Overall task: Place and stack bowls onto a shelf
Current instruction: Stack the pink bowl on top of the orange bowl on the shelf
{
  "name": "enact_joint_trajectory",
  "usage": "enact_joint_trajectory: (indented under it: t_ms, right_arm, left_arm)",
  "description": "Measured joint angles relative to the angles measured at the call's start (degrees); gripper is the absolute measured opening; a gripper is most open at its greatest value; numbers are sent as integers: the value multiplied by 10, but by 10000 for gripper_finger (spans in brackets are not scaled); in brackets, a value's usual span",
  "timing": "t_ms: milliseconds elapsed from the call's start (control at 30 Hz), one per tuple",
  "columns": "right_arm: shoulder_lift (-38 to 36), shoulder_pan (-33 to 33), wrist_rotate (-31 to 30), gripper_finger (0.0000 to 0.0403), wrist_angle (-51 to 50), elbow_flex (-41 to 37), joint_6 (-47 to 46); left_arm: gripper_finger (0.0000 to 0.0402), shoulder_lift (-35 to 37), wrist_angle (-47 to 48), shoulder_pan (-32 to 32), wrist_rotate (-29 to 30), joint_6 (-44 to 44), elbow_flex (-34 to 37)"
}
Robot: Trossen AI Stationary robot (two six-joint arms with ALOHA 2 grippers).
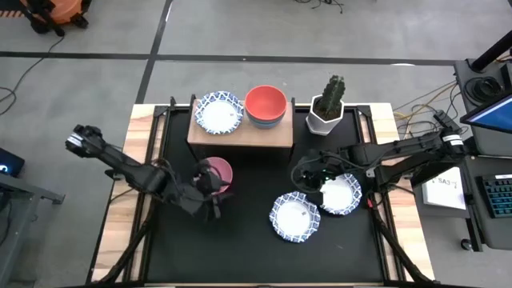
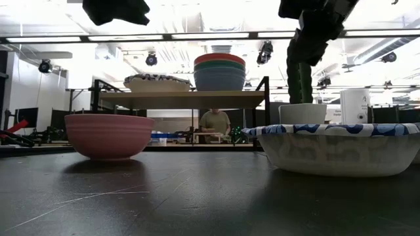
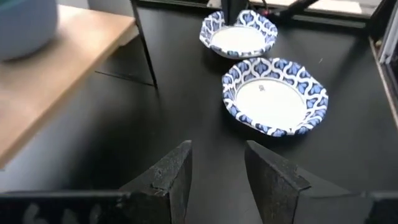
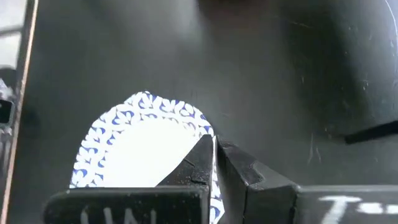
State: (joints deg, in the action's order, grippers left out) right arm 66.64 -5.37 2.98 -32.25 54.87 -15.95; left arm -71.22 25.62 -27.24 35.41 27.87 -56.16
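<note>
Bowls — one patterned and a red-topped stack [image 1: 266, 106] — sit on the shelf [image 1: 240, 134]; right gripper [image 4: 214, 155] pinches a patterned bowl's [image 1: 340, 194] rim on the table; left gripper [image 3: 217, 171], fingers apart, hovers beside the pink bowl [image 1: 216, 172].

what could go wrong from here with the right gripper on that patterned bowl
The right gripper pinches only the thin rim of a patterned bowl, so it may tilt or slip when lifted. A second patterned bowl lies close beside it and could get nudged. The shelf route passes near the cactus pot.
</note>
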Motion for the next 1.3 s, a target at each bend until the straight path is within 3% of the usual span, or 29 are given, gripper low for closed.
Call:
enact_joint_trajectory:
  t_ms: [300,400,633,1100,1300]
  right_arm:
    - [60,0,6,56,-67,59,74]
    - [60,-1,14,70,-58,53,96]
    - [41,-2,15,94,-3,8,95]
    - [36,-5,15,96,55,-23,71]
    - [36,-22,15,90,56,-24,70]
  left_arm:
    - [132,-84,52,6,-22,53,-10]
    - [141,-90,107,11,-64,99,-10]
    - [177,-91,205,11,-75,110,-3]
    - [158,-90,107,14,-75,81,111]
    - [128,-90,101,14,-75,105,125]
